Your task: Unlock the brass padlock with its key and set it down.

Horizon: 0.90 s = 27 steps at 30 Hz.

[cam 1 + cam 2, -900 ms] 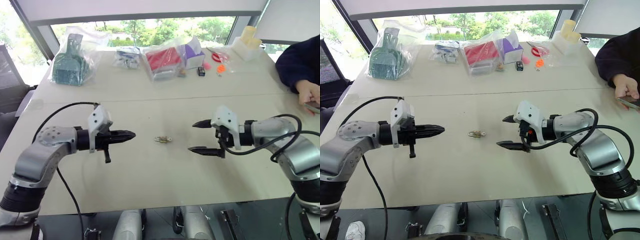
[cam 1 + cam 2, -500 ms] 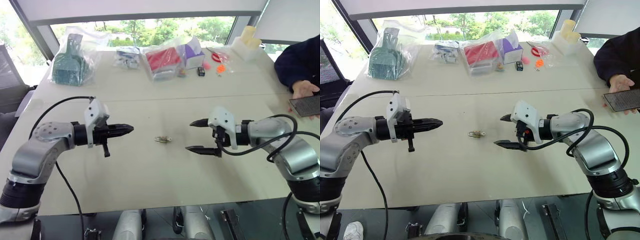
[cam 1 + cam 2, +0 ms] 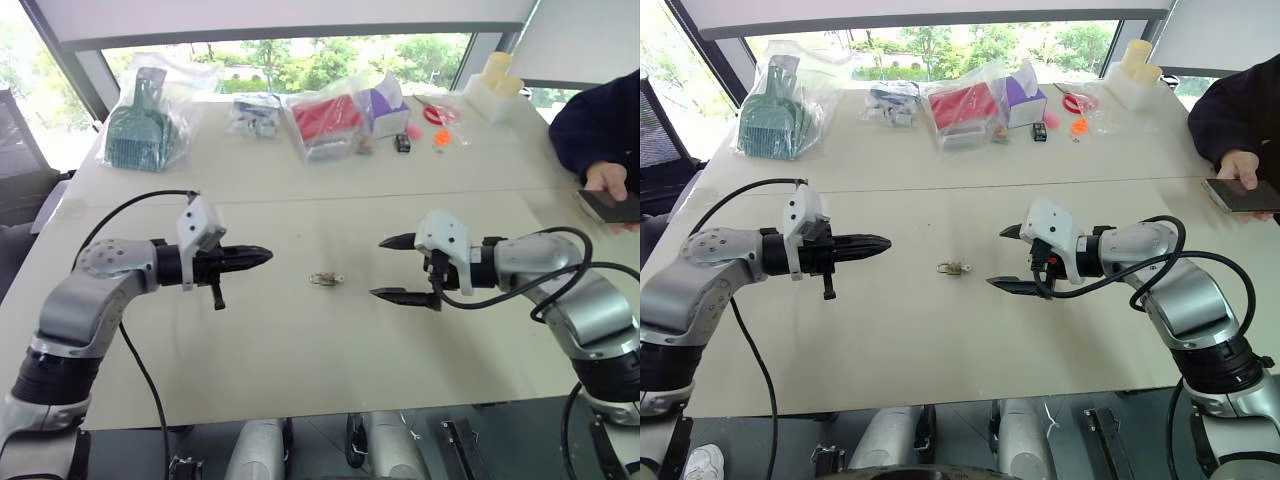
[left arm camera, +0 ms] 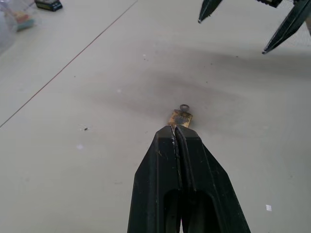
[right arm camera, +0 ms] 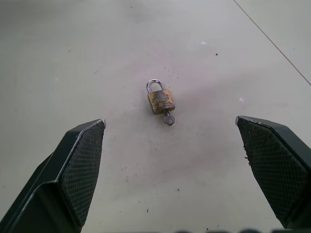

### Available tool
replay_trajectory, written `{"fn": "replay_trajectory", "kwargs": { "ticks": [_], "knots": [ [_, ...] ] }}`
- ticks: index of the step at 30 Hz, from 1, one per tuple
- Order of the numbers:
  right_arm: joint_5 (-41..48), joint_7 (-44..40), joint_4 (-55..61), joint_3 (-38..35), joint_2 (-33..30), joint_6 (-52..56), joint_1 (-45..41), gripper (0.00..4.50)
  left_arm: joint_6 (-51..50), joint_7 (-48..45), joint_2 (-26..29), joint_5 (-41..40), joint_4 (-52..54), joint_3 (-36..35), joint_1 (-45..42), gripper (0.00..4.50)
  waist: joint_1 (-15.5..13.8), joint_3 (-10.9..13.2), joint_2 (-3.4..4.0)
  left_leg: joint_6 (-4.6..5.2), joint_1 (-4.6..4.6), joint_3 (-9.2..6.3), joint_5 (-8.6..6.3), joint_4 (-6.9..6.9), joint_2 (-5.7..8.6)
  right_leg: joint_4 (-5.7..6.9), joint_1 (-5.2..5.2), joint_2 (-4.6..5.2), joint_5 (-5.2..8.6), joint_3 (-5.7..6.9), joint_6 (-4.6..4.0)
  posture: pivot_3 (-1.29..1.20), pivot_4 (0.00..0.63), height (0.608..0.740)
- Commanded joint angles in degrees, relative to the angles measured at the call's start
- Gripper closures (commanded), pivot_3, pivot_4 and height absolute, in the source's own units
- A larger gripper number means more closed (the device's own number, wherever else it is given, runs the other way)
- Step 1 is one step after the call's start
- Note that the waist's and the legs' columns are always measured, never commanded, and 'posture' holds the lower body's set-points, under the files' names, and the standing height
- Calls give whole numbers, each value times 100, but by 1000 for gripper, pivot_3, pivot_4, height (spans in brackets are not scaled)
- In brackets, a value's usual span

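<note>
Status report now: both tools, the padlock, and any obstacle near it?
Left tool shut, empty. Right tool wide open, empty. Brass padlock flat on table between them, key in its base. Nothing in the way.

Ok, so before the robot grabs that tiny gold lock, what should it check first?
1. Small yellow-brass padlock with a silver wire shackle lies flat on the beige table, untouched: ok.
2. Tiny silvery key is at the padlock's bottom end, seemingly in the keyhole: ok.
3. Shackle looks closed; locked or not: cannot tell.
4. Right end effector is open, pointed at the padlock: ok.
5. Left end effector is shut, so not ready to grasp: not ok.
6. Table between both end effectors holds only the padlock and key: ok.
</note>
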<state>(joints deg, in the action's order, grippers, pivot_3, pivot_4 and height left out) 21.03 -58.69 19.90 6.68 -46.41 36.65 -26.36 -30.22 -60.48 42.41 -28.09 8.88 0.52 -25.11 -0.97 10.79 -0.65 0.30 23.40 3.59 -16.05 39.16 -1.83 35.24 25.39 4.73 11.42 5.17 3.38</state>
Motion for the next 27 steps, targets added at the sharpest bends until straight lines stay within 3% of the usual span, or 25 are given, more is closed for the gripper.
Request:
{"fn": "replay_trajectory", "kwargs": {
  "ticks": [1, 3, 6, 14, 20, 27],
  "knots": [
    [-67, 21, 38, 4, 4, -158, -101, 46, 299, -209, -68, 186, -315, 184, -311, 4500, 16, 0, 0, 0, 0, 3, 0, 0, 0, 0, 0, 0, 0, 0, 0, 0, 150, 740],
    [-52, 29, 49, -17, 16, -150, -96, 46, 360, -368, -144, 239, -584, 296, -529, 4500, 20, 0, 0, 0, 0, 11, 0, 0, 0, 0, 1, 0, -2, -1, 3, 0, 150, 740],
    [-93, 51, 38, 7, 31, -176, -87, 0, 554, -703, -297, 451, -1097, 615, -931, 3694, 12, 0, -1, 0, 0, 24, 0, 0, 0, 1, 1, -2, -2, 0, 4, 0, 150, 740],
    [-87, 232, 266, -70, -2, -78, 87, 0, 1331, -1598, -710, 1082, -2093, 1406, -1587, 160, 17, 0, -1, 0, 0, 30, 0, 1, 0, 2, 2, -2, -2, -3, 5, 0, 150, 740],
    [-47, 537, 602, -181, 29, 64, 461, 0, 2087, -1444, -1488, 1756, -3435, 1721, -2139, 47, -6, -1, -3, 1, 1, 30, 0, 7, 2, 2, 0, 0, -3, -3, 5, 0, 150, 740],
    [-5, 677, 763, -262, -38, 162, 616, 0, 2869, -1311, -1991, 2359, -4483, 1923, -2320, 47, 23, 0, -4, 2, 0, 29, 0, 6, 0, 7, 3, -3, -3, -3, 5, 0, 150, 740]
  ]
}}
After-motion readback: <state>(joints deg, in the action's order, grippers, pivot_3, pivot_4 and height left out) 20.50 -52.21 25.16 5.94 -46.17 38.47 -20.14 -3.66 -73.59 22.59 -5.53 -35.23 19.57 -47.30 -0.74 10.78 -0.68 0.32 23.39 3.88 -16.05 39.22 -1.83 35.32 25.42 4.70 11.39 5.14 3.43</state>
